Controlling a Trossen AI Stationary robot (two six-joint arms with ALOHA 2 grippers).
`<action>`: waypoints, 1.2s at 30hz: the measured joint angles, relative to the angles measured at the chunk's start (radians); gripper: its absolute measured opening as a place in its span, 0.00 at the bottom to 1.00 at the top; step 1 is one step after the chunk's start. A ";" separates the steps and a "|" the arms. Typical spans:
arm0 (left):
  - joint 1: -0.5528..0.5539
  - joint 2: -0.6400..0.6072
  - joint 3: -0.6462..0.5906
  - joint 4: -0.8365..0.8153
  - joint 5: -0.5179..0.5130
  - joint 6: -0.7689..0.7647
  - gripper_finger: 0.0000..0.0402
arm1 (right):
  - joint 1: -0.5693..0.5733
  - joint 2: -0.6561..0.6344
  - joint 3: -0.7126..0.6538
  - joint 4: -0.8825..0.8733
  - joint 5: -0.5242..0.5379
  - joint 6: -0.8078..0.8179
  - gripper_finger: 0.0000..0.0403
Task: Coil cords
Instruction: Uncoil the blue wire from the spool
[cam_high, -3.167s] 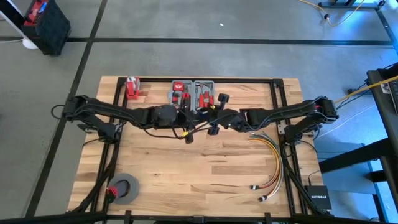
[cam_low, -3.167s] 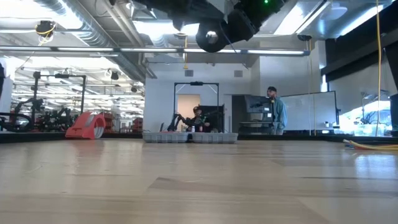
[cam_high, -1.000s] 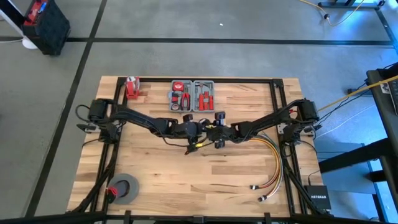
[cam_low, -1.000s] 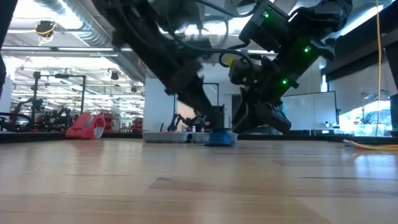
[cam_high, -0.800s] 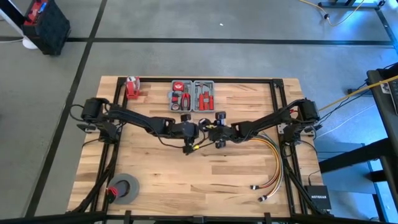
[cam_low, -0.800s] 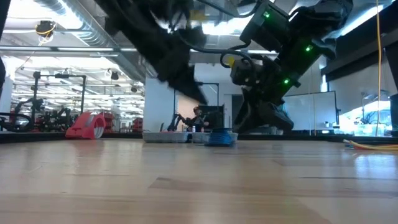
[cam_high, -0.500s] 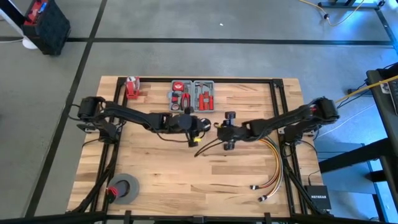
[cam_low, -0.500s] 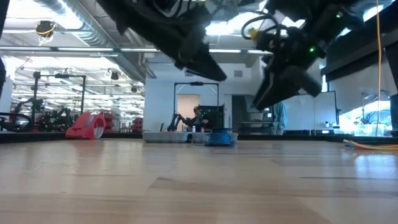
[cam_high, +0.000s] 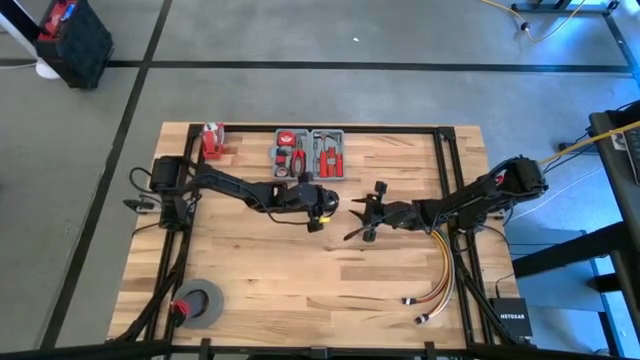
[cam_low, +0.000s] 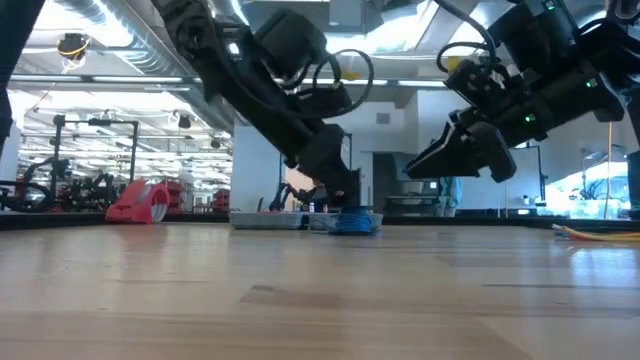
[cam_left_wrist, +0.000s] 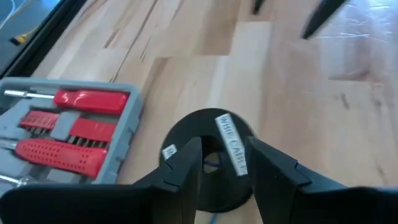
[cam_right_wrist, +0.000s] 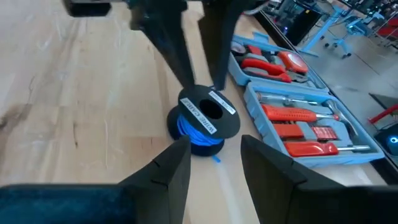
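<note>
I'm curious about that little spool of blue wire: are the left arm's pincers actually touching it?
Cannot tell. In the right wrist view the left gripper hangs open right over the spool, its fingertips ending at the rim, but neither contact nor gap shows plainly.

So the desk (cam_high: 300, 290) had one spool of blue wire (cam_right_wrist: 200, 122), one open grey tool case (cam_high: 310, 154), one roll of grey tape (cam_high: 200, 302), one bundle of yellow-orange cables (cam_high: 440, 270) and one small red thing (cam_high: 212, 140).
</note>
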 joint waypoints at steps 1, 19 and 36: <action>0.005 0.008 0.000 0.008 0.000 -0.005 0.29 | 0.000 0.004 0.000 0.005 0.000 -0.001 0.36; -0.077 -0.039 0.002 -0.027 -0.002 0.235 0.29 | -0.042 0.111 0.000 0.023 -0.010 0.001 0.36; -0.117 0.119 0.000 0.089 -0.311 0.614 0.29 | -0.040 0.111 0.001 0.027 -0.022 0.009 0.36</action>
